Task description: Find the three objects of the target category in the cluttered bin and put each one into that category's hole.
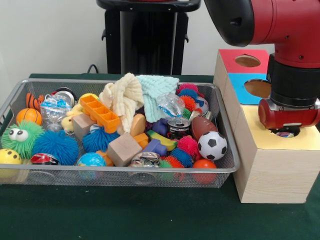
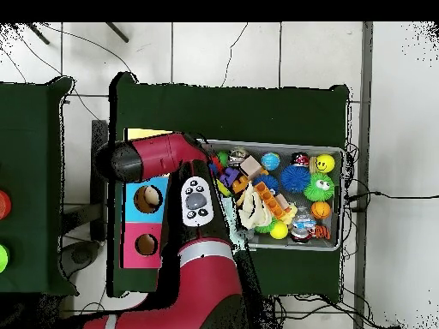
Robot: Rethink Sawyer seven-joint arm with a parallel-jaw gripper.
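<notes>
While poised above the yellow hole, arm plumb, wrist downward.

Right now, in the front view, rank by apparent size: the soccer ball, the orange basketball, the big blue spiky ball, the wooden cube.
1. big blue spiky ball
2. wooden cube and soccer ball: too alike to rank
3. orange basketball, though it sits farther back, so unsure

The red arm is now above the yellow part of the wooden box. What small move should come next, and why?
Probably open the gripper to let the object drop into the yellow-topped section of the wooden box. The gripper sits low over that section's hole, its fingers hidden, still shut and yet to release there, and the wire mesh bin is full of toys to search.
</notes>
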